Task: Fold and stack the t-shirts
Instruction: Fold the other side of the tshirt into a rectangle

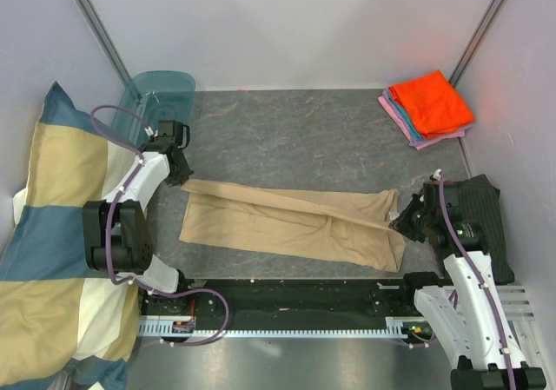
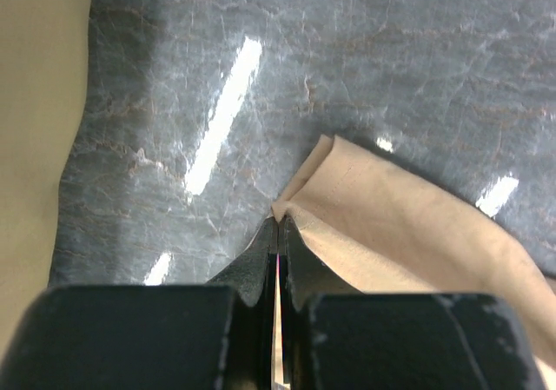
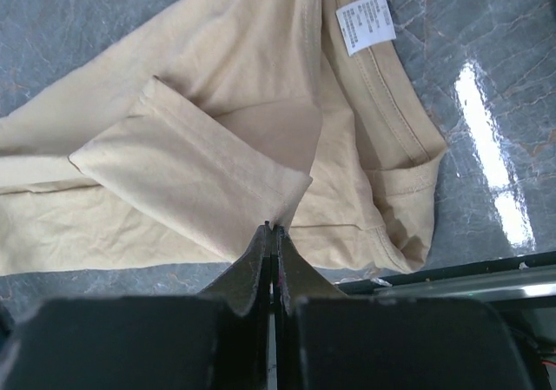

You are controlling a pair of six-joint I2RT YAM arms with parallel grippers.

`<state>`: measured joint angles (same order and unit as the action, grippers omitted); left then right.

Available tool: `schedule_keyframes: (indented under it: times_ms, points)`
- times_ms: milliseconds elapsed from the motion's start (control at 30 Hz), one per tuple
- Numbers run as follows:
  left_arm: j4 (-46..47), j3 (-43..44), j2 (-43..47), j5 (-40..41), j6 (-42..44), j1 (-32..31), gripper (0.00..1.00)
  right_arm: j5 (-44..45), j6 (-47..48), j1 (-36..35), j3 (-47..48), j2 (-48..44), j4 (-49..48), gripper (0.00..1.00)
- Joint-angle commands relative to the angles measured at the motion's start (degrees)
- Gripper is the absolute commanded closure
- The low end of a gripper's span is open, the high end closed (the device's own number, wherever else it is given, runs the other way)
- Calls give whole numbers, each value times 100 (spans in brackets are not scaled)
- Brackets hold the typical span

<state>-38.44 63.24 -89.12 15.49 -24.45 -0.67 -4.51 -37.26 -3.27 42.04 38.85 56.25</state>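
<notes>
Tan t-shirt (image 1: 291,225): laid lengthwise on grey surface (image 1: 304,138), partly folded. Left pincer (image 2: 278,229) and right pincer (image 3: 274,232) each clamped on an end corner. Corners are best carried together, cloth taut, edges matched.

You have two claws, left claw (image 1: 184,180) and right claw (image 1: 401,221), and one tan t-shirt (image 1: 295,221) between them. Beyond the right claw: three folded t-shirts (image 1: 432,102). One pillow (image 1: 52,199), one striped cloth (image 1: 483,201), one bin (image 1: 165,90).
</notes>
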Motion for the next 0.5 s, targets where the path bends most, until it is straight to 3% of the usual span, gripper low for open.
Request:
schedule_keyframes:
  times_ms: [0, 300, 400, 433, 467]
  points:
    - [-41, -233, 474, -168, -165, 58, 98, -93, 34, -16, -117, -97, 185, 97]
    - [-173, -646, 896, -336, -490, 58, 98, -164, 139, -16, -170, -36, 264, 93]
    - [-357, -778, 1089, -283, -719, 58, 98, -164, 175, -16, -153, -18, 299, 79]
    - [-392, -865, 1177, -274, -780, 58, 98, -138, 175, -16, -126, -18, 325, 64]
    - [-419, -927, 1273, -239, -903, 58, 98, -120, 166, -16, -109, -35, 343, 59]
